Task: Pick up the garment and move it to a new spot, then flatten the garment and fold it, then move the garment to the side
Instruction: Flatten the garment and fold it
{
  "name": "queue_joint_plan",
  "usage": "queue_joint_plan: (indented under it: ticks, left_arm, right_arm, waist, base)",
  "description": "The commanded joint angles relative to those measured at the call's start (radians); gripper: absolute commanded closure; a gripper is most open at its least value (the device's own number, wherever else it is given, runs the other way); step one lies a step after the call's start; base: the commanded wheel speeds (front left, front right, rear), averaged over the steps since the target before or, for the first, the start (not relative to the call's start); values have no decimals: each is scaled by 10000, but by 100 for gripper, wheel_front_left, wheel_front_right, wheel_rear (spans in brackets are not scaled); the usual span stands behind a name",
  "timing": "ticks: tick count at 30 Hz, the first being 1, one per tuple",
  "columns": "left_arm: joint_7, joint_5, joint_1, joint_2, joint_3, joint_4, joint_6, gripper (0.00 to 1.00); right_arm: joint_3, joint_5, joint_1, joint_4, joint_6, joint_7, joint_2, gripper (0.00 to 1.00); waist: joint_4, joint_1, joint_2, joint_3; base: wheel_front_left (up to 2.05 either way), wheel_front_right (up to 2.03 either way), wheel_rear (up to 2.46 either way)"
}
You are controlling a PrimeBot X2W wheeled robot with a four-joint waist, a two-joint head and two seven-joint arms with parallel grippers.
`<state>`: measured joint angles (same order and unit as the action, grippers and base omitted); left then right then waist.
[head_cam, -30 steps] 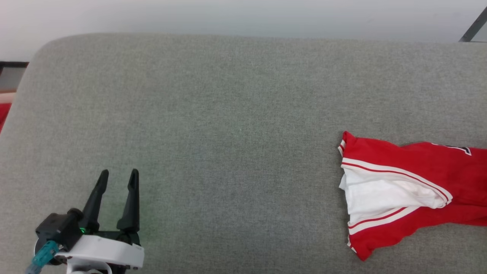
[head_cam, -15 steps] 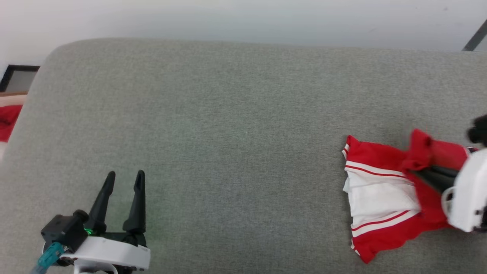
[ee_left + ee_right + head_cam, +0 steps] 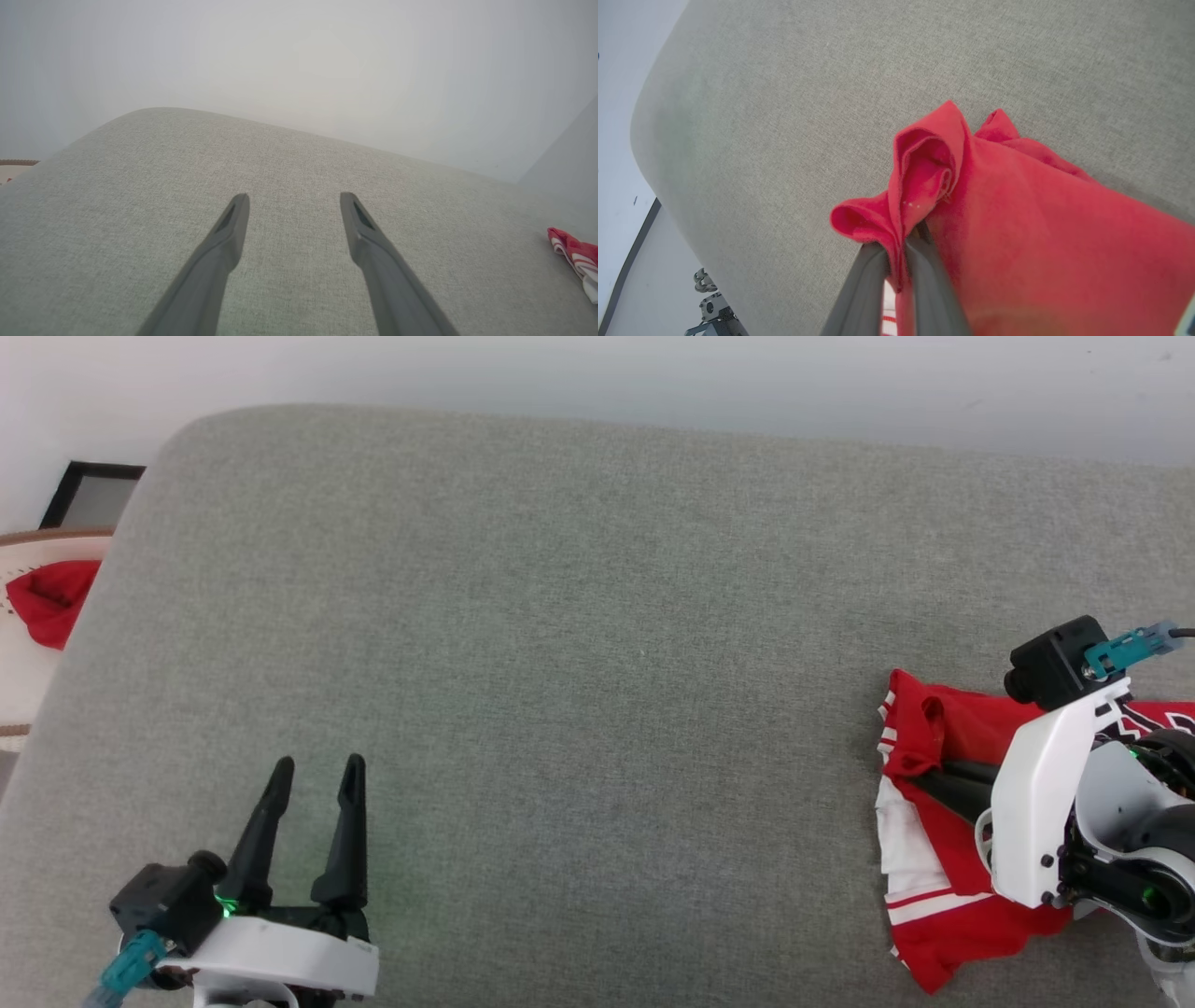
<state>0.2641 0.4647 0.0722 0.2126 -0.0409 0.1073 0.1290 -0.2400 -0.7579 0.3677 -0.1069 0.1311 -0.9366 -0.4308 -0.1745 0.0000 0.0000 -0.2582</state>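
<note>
Right gripper (image 3: 924, 777) pinches the garment (image 3: 943, 905) at the cushion's (image 3: 597, 616) right edge; left gripper (image 3: 317, 767) spread.
Head view: the right arm reaches in from the right, fingers pointing left, pressed onto a raised red fold; the garment lies bunched beneath. The left gripper is at the near left corner, fingers apart, pointing away. Left wrist view: parted fingers over bare cushion, garment (image 3: 572, 252) far right. Right wrist view: both fingers clamp the red fold (image 3: 920, 186).
</note>
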Motion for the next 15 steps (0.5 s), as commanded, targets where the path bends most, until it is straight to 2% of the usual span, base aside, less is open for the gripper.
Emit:
queue_joint_plan:
  ticks: [1, 9, 10, 12, 13, 15]
  left_arm:
    - [-7, -12, 40, -27, -1, 13, 27, 0]
    - [-7, 20, -22, -48, -34, 48, 28, 0]
    - [-7, 32, -45, -29, -25, 52, 28, 0]
    - [-7, 52, -90, 1, 13, 43, 28, 0]
    - [-7, 61, -115, 17, 23, 45, 28, 0]
    - [-7, 67, -133, 52, 24, 61, 28, 0]
  right_arm:
    - [-89, 83, 140, 116, -8, 179, -9, 100]
    - [-450, 66, -37, 784, -8, 832, -67, 98]
    - [-482, 23, -49, 811, -8, 869, -60, 90]
    - [-459, -64, -60, 843, -8, 997, -36, 21]
    - [-427, -111, -76, 836, -8, 1064, 3, 0]
    - [-329, -209, -88, 801, -8, 1182, 48, 0]
  waist:
    - [-28, 0, 0, -8]
    - [-26, 0, 0, 82]
    - [-5, 0, 0, 99]
    - [56, 0, 0, 127]
    - [91, 0, 0, 151]
    - [174, 0, 0, 212]
  base:
    - [0, 0, 0]
    - [0, 0, 0]
    - [0, 0, 0]
    - [0, 0, 0]
    - [0, 0, 0]
    - [0, 0, 0]
